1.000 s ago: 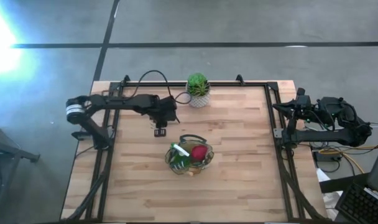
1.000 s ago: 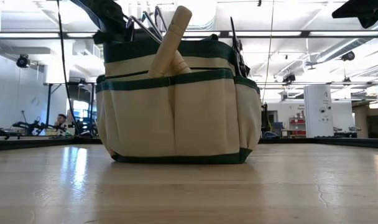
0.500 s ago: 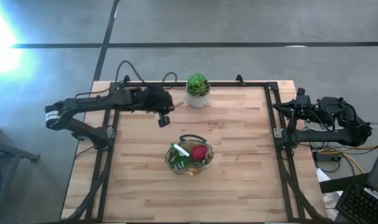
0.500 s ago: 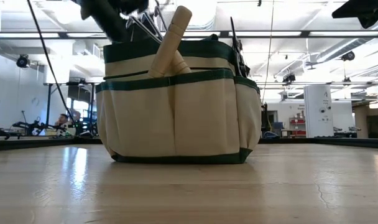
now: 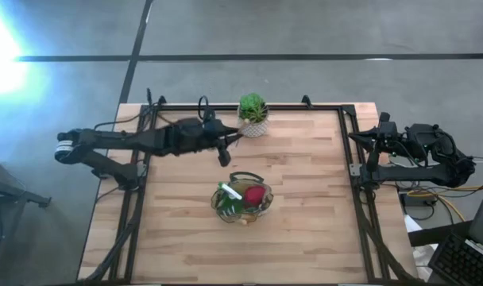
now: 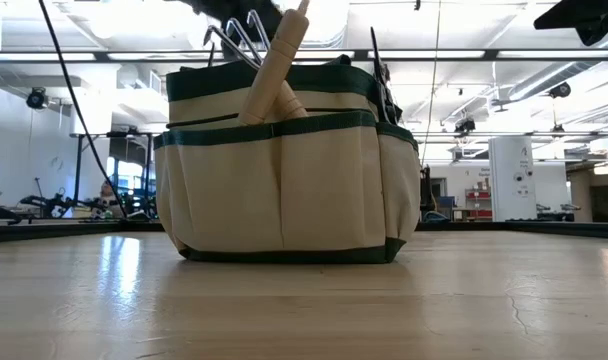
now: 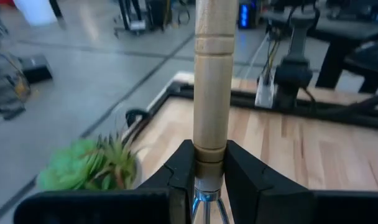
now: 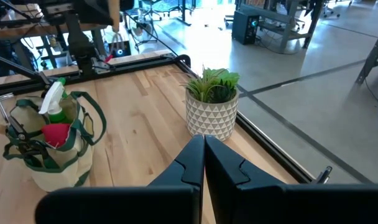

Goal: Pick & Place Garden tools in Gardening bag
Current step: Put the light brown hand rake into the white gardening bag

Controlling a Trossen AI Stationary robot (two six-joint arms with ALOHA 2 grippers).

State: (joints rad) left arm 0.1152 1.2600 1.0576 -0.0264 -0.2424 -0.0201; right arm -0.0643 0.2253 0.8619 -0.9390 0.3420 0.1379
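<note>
The beige gardening bag (image 5: pixel 243 199) with green trim stands on the table's middle. It holds a green spray bottle (image 5: pixel 228 192) and a red item (image 5: pixel 254 195). In the low view a wooden handle (image 6: pixel 269 80) and metal tines (image 6: pixel 232 35) stick up out of the bag (image 6: pixel 284 170). My left gripper (image 5: pixel 223 155) is above the table, between the bag and the potted plant (image 5: pixel 253 115). It is shut on a wooden-handled tool (image 7: pixel 212 74). My right gripper (image 5: pixel 383 131) waits shut at the table's right edge. My left gripper pinches the tool's wooden handle (image 7: pixel 211 140) between its two fingers (image 7: pixel 183 168), at the end next to the metal neck (image 7: pixel 204 205). The rest of the handle sticks out past the fingertips, toward the table's right side. The tool is lifted clear of the table.
The potted plant in its white patterned pot (image 8: pixel 212 118) stands at the table's far edge, close to my left gripper. A dark metal frame (image 5: pixel 349 143) runs around the table. Bare wood lies in front of the bag and to its right (image 5: pixel 313 206).
My left gripper has risen from the table with the wooden-handled tool, which is now lifted clear. It has then gone toward the table's right edge, closer to the potted plant but farther from the bag. The bag and my right arm have stayed still.
</note>
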